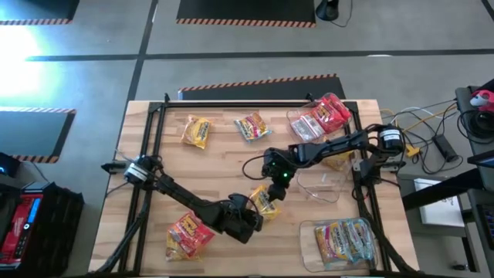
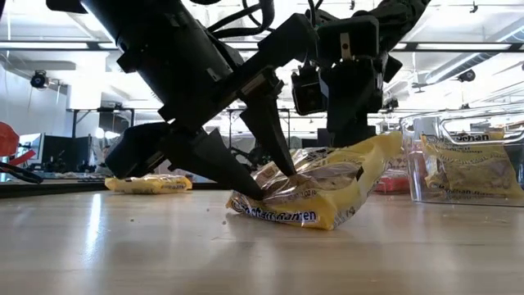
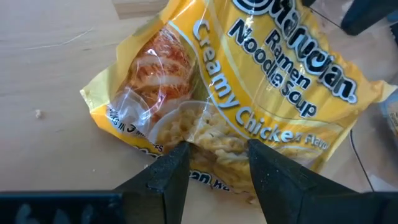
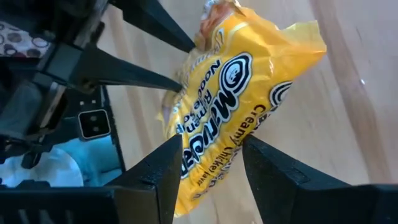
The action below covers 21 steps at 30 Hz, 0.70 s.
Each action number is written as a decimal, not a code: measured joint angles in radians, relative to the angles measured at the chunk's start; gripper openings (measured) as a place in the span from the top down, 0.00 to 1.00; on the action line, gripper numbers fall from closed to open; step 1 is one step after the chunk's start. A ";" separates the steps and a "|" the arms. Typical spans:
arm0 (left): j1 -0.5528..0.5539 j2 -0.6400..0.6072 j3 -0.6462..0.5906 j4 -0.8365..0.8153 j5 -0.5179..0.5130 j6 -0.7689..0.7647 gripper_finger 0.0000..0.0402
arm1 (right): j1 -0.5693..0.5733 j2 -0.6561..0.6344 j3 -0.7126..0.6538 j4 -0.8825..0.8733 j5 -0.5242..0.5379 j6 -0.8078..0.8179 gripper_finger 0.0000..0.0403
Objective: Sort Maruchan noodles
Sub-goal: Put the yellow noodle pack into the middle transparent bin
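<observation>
Both claws, left [image 3: 214, 158]; right [image 4: 208, 155], clamping one yellow packet [image 2: 315, 197].

Overhead view straight down, low view level across the tabletop, both wrist views close on one yellow packet [image 3: 249, 81].

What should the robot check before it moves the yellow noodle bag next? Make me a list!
1. Left end effector pinches one edge of the yellow noodle packet: ok.
2. Right end effector straddles the packet's other end, fingers either side: ok; whether it is squeezing, cannot tell.
3. Packet off the table: not ok, its lower edge rests on the wood in the low view.
4. Clear tub close by, to the right, with a yellow packet in it: ok.
5. Which tub yellow packets belong in: cannot tell.
6. Other loose packets, like the red-and-yellow packet, lie apart from both arms: ok.
</observation>
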 joint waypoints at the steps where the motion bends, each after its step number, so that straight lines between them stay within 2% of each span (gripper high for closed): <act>1: 0.000 0.000 -0.001 0.000 0.000 0.000 0.64 | 0.000 0.000 0.000 0.004 0.002 0.000 0.60; 11: 0.001 -0.001 -0.016 0.006 0.015 -0.022 0.64 | 0.000 0.000 0.000 0.008 0.029 0.001 0.50; 18: 0.002 -0.001 -0.017 0.006 0.015 -0.022 0.64 | -0.017 -0.009 0.003 -0.020 0.023 0.026 0.49; 21: 0.002 0.000 -0.018 0.005 0.019 -0.021 0.64 | -0.022 -0.009 0.005 -0.042 0.059 0.022 0.49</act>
